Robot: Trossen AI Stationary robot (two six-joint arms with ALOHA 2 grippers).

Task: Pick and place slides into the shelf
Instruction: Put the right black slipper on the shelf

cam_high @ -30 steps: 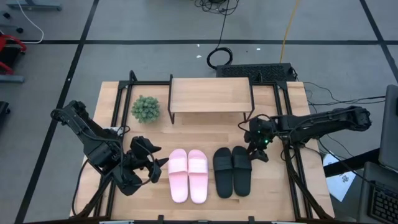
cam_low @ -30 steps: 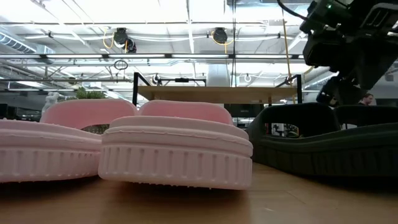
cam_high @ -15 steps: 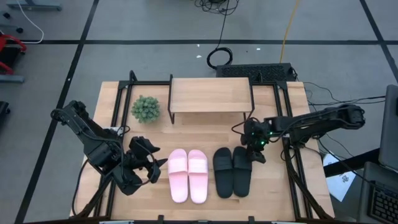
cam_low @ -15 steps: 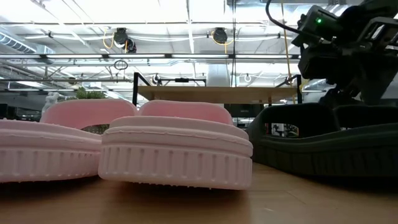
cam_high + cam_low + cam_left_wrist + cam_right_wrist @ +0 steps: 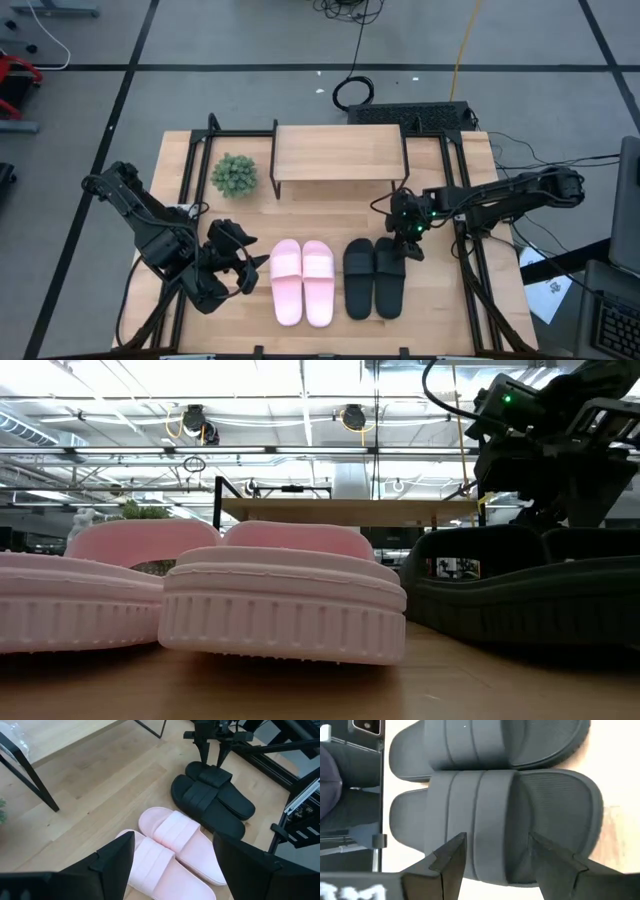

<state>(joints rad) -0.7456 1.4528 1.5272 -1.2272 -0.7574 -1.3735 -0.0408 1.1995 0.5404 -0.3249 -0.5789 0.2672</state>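
High view: tabletop [image 5: 330,205] carries shelf [image 5: 339,153] at the far edge, nothing on it; pink slides [image 5: 302,281] and black slides [image 5: 375,276] side by side nearer; right gripper [image 5: 409,243] over outer black slide's strap, fingers apart; left gripper [image 5: 251,268] beside pink pair, fingers wide.

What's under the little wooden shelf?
From above, the shelf top covers whatever is beneath it. From table height, the gap under its plank looks empty: only the room behind shows. The pink slides and black slides sit on the table in front.
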